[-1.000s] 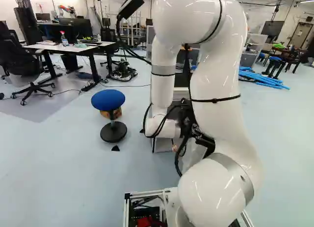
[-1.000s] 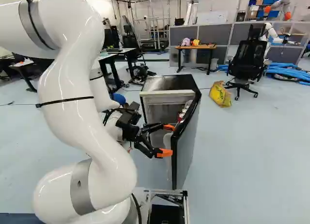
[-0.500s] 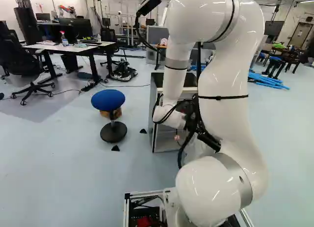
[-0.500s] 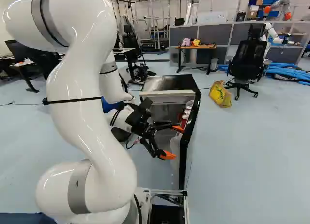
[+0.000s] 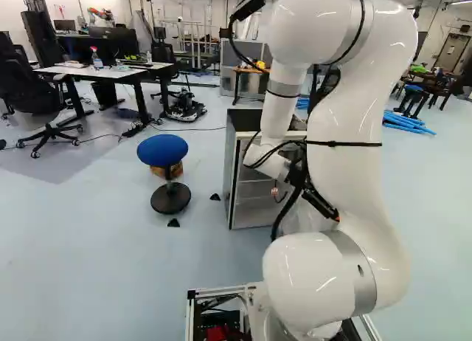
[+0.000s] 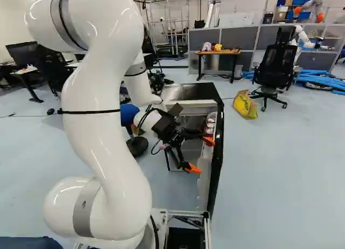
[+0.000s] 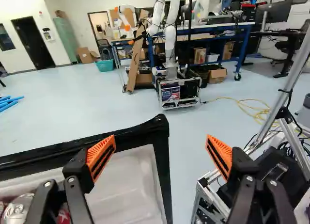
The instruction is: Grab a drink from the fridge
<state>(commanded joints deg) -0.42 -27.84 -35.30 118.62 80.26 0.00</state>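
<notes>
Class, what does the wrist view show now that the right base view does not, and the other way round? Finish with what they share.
Only the wrist view: the teal bin and tall brown plank.

Only the right base view: the yellow bag, the blue stool and the toys on the wooden table.

Both: the open gripper, the fridge door and cans in it.

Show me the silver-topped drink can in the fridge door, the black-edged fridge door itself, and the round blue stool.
Silver-topped drink can (image 7: 17, 209): wrist view, on its metal top.
Black-edged fridge door (image 7: 133, 136): wrist view, on its black rim.
Round blue stool (image 5: 163, 150): left base view, on its seat.
</notes>
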